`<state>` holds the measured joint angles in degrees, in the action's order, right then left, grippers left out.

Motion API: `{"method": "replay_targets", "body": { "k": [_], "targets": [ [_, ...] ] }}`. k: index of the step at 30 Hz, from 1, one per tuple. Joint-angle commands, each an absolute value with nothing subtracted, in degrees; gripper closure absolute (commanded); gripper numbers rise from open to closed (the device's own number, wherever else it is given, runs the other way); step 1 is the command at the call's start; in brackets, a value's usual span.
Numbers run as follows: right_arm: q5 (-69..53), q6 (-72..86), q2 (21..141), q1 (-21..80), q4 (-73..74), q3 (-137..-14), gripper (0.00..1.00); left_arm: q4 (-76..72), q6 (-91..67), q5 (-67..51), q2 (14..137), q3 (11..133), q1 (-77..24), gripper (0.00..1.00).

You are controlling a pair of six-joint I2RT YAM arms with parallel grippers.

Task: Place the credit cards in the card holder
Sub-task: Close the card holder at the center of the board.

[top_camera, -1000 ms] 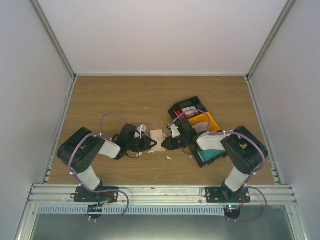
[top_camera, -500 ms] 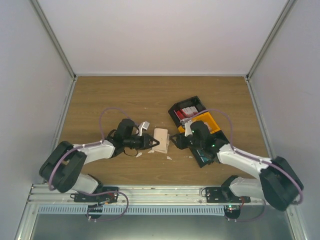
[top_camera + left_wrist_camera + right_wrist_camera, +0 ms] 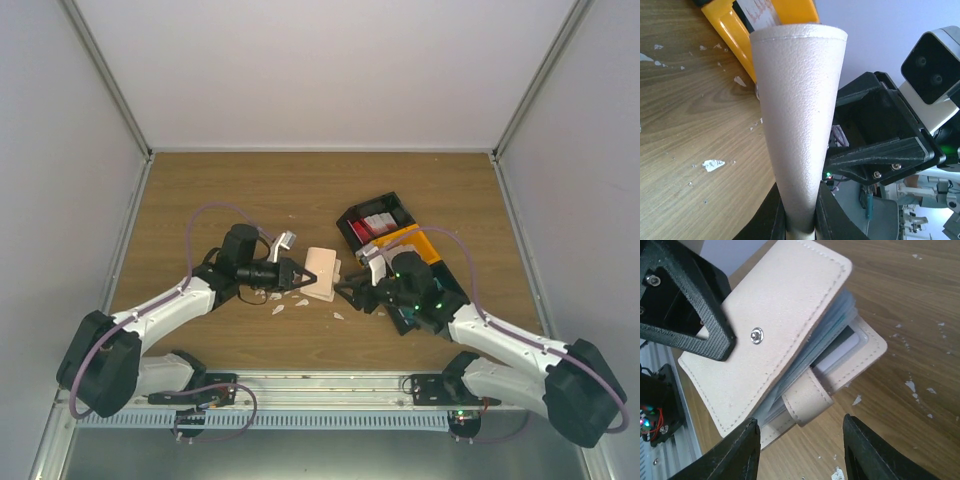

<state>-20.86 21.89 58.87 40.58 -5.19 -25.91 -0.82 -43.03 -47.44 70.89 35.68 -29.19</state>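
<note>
At the middle of the surface (image 3: 250,190), the card holder (image 3: 322,273) is pinched by its beige spine in the left claw (image 3: 297,277). It is unsnapped, with its pale sleeves (image 3: 835,325) fanned and the tab (image 3: 807,395) hanging loose. The right claw (image 3: 350,290) hovers just beside the open edge, its jaws apart and empty. The credit cards (image 3: 370,224) lie close together in the black bin (image 3: 395,205). Held by the spine, the holder could swing, slip or fold closed if the right claw nudges it off-centre, and a sleeve might snag on a jaw. Both arms reach forward and inward, wrists raised, claws facing each other across the holder.
</note>
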Motion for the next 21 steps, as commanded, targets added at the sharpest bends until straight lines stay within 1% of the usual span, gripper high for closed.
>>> {"method": "replay_targets", "body": {
  "k": [1,11,18,21],
  "targets": [
    [-20.3,18.9,60.3,41.8,-7.1,-25.9,0.53,-0.5,-41.7,-49.5,69.8,36.8,-28.9,1.0],
    [-11.2,19.0,66.5,41.9,-7.0,-29.4,0.59,-0.5,-41.6,-51.6,67.7,35.6,-28.8,1.0],
    [-2.8,28.8,67.1,41.9,-9.1,-29.9,0.58,-0.4,-41.5,-51.6,67.5,34.0,-28.9,1.0],
    [-1.6,32.3,68.1,41.8,-9.0,-29.9,0.57,-0.4,-41.5,-51.0,67.5,33.4,-28.9,1.0]
  ]
}}
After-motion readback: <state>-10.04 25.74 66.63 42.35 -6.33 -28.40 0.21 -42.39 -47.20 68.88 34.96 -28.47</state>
